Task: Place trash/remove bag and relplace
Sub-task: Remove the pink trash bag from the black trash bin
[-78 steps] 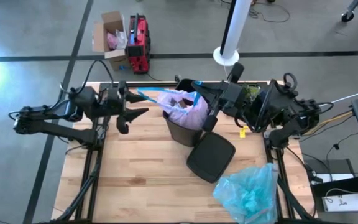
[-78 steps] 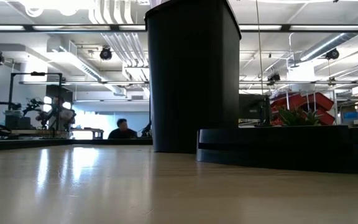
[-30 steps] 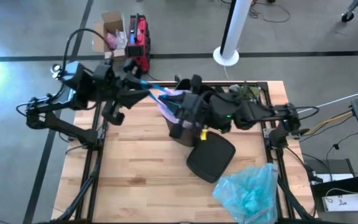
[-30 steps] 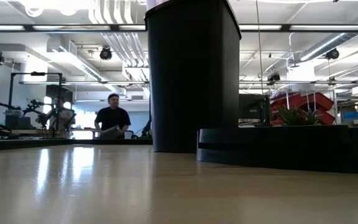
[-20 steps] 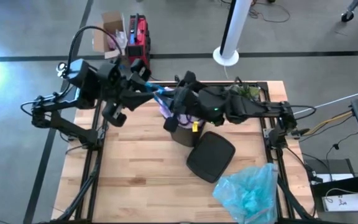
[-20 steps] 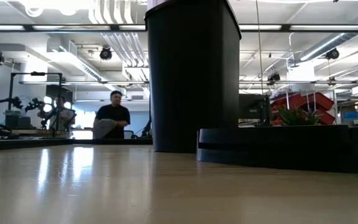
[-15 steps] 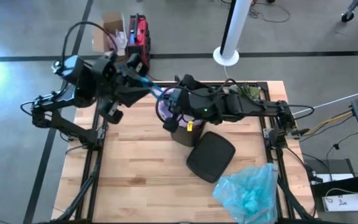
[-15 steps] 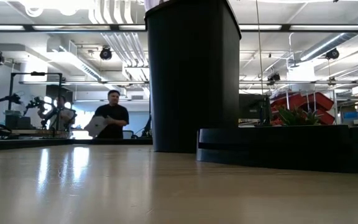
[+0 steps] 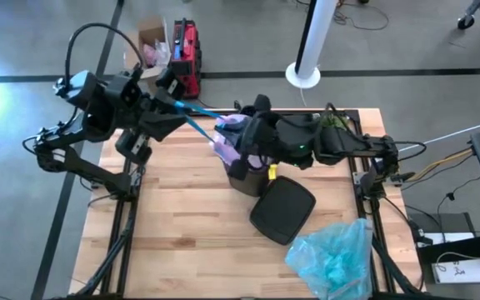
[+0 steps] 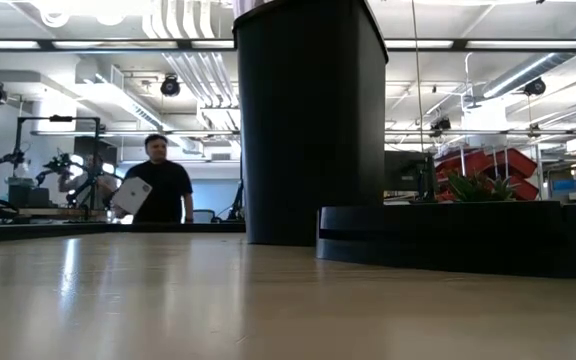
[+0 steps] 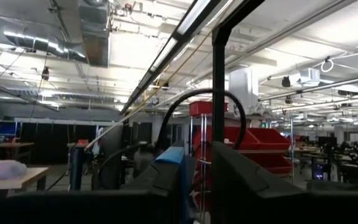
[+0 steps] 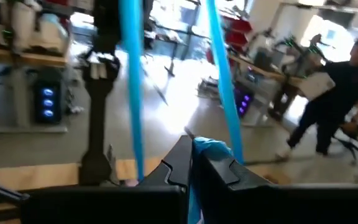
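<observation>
A: Looking down at table [image 9: 182, 217]. Left gripper [image 9: 176, 107] hanging past the 10 o'clock corner, clamping a blue tie [image 9: 197, 125], pulling it taut toward 10.

B: Confirming from left wrist view: fingers [image 11: 166, 177] pinching blue strip [image 11: 178, 163], small gap showing.

A: Right gripper [image 9: 238, 154] reaching in from 3 o'clock, sitting over the bin [image 9: 244, 179] mouth, center-top of table.

B: Right wrist view: fingers [image 12: 178, 163] squeezing a blue tie [image 12: 207, 146] too, pressed tight. Two blue strands running up past cam.

A: Pink-lavender bag [image 9: 230, 133] bunching at bin rim, betw. both grippers, partly out of the bin. Trash: not showing, can't tell.

B: Bin lid [image 9: 282, 210] lying flat at 5 o'clock from bin, just beside it. Light blue bag [image 9: 333, 257] sitting at table's 4 o'clock corner, well apart.

A: Low view: bin [image 10: 310, 120] standing upright, lid [image 10: 458, 238] beside. Person [image 10: 158, 185] in background, holding a pale flat item.
</observation>
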You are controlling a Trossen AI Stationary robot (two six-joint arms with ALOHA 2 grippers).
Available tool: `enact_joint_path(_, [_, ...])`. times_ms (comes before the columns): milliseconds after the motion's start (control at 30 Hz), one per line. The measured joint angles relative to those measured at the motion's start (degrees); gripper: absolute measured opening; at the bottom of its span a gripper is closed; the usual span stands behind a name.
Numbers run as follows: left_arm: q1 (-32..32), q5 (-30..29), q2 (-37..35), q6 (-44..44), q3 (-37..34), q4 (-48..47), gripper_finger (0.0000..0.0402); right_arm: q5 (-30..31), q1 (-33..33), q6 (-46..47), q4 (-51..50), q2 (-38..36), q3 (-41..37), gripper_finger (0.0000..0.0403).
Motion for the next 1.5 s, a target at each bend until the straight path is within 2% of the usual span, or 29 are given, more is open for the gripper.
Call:
enact_joint_path(133, [0.0,-0.07,-0.66,0.0,0.0,0.31,0.007,-9.64,0.88,-1.14,-0.05,0.05,0.19,0.0002])
enact_joint_path(200, [0.0,-0.07,-0.87,-0.02,0.0,0.85,0.0069,-12.0,1.04,0.29,-0.07,0.35,0.1,0.0002])
enact_joint_path(267, [0.0,-0.07,-0.87,-0.24,0.0,1.65,0.0065,-9.58,0.92,3.04,-1.05,0.44,-0.64,0.0002])
enact_joint_path(400, [-0.04,0.24,-0.84,-1.29,0.0,1.98,0.0061,-0.34,0.2,5.63,-1.71,0.58,-4.3,0.0002])
enact_joint_path(433, [-0.04,0.27,-0.85,-1.6,0.0,1.99,0.0061,0.05,0.14,6.32,-2.44,0.63,-4.73,0.0002])
enact_joint_path(667, [-0.03,0.39,-1.7,-1.79,0.0,2.07,0.0072,-3.59,1.56,8.82,-4.98,0.46,-4.88,0.0002])
enact_joint_path(900, [-0.02,0.41,-1.66,-1.68,0.0,-0.4,0.0066,-3.58,2.4,3.8,4.18,-0.62,-4.87,0.0002])
enact_joint_path(1133, [-0.04,0.43,-1.68,1.6,-0.04,-11.6,0.0065,-3.65,3.65,0.11,12.52,-3.65,-4.88,0.0002])
enact_joint_path(1300, [-0.07,0.3,-0.32,1.83,-2.65,-12.15,0.0076,-3.54,3.75,-4.25,21.4,-5.84,-4.79,0.0002])
enact_joint_path(1500, [-0.05,-6.52,2.39,3.8,-8.32,-8.96,0.0085,-3.62,3.98,-4.21,22.4,-7.31,-4.6,0.0002])
